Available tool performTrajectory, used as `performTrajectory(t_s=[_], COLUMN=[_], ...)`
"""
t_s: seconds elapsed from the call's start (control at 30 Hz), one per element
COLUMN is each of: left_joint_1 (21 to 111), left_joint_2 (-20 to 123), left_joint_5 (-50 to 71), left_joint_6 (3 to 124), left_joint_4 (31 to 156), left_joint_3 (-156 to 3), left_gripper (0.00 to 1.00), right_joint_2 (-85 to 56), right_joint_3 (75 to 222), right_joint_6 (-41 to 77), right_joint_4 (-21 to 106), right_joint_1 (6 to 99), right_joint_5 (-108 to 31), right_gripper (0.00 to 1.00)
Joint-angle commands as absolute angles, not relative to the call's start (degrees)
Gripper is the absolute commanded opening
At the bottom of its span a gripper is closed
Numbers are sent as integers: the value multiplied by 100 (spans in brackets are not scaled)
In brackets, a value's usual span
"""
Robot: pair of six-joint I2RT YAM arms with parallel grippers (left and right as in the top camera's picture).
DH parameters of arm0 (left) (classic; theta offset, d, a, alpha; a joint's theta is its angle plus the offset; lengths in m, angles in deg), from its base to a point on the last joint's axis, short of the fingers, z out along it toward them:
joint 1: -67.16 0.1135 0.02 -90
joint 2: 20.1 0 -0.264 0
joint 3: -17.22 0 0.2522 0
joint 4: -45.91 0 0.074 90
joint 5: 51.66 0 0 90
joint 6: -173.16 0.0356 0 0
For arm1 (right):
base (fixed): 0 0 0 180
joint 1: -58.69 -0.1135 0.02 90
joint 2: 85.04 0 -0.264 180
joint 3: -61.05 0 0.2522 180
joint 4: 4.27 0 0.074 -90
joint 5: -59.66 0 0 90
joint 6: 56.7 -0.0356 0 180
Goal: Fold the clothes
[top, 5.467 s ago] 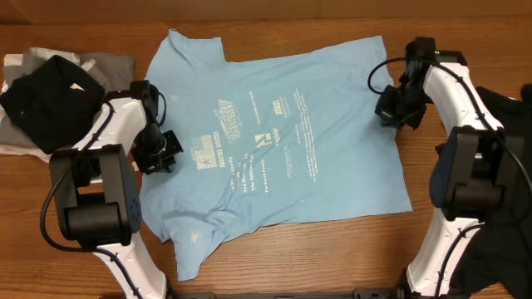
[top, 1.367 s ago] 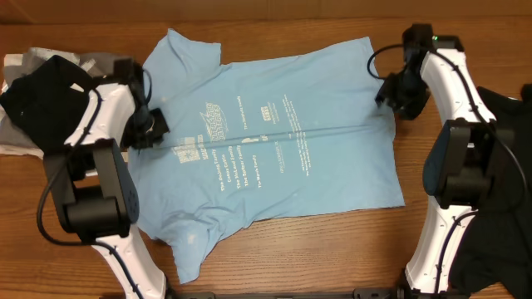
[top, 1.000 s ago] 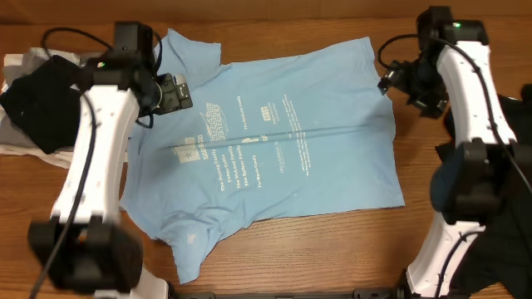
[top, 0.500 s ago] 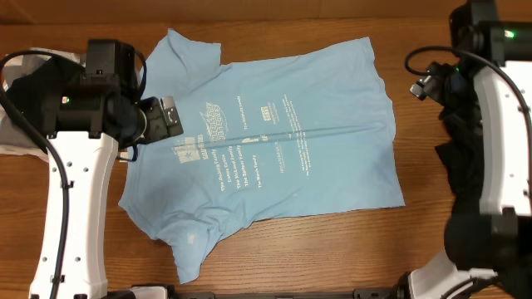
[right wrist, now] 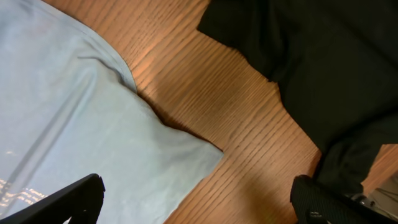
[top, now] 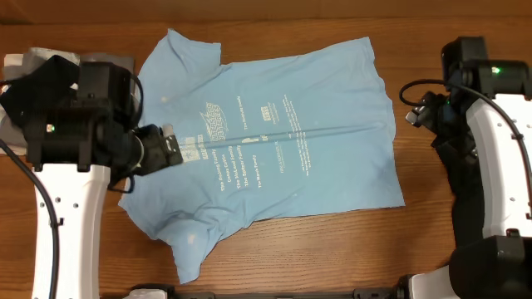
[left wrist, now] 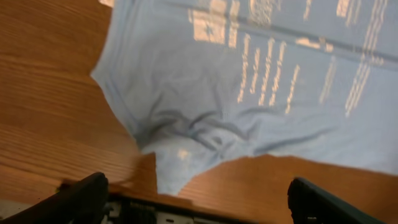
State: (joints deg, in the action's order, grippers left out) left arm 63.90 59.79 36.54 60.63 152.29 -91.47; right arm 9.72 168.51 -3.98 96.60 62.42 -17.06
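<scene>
Overhead, I see the light blue T-shirt (top: pixel 283 141) spread flat, print up, in the middle of the wooden table (top: pixel 332 249). My left gripper (top: pixel 166 148) hangs over the shirt's sleeve edge. The right gripper (top: pixel 418 112) sits just off the hem, near a black garment (top: pixel 451 170).

On the left wrist, the fingers (left wrist: pixel 81 196) are spread wide and hold nothing, with the rumpled sleeve below.

On the right wrist, the fingers (right wrist: pixel 68 199) are equally wide and empty, and the shirt corner lies close to the black cloth.

Even, warm lighting; wrist views soft and slightly blurred.
</scene>
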Motion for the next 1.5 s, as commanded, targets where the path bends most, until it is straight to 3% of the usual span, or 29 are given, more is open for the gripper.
performTrajectory(t_s=[0.0,0.13,0.3,0.6,1.07,1.47], left_joint_1=[5852,5277,4884,4245,3821,3826], left_joint_2=[5938,5940,6001,6283,7986,8416], left_joint_5=[3363,3335,2786,1879,2128,2384], left_joint_6=[6015,5709,5677,5873,6092,5974], left_joint_4=[15284,15120,15048,13970,13762,13362], left_joint_3=[-8844,-8312,-7521,-6114,-6037,-6037], left_gripper=[93,91,74,69,67,69], right_joint_2=[819,821,830,841,852,852], right_joint_3=[16621,16481,16481,16479,14752,13677], right_joint_6=[-446,-444,-477,-732,-746,-770], right_joint_4=[9428,9229,9140,8880,8056,7111], right_joint_1=[6266,6266,6268,6268,6268,6268], right_joint_5=[-1758,-1756,-1820,-1883,-2325,-3299], right_gripper=[100,100,100,100,100,100])
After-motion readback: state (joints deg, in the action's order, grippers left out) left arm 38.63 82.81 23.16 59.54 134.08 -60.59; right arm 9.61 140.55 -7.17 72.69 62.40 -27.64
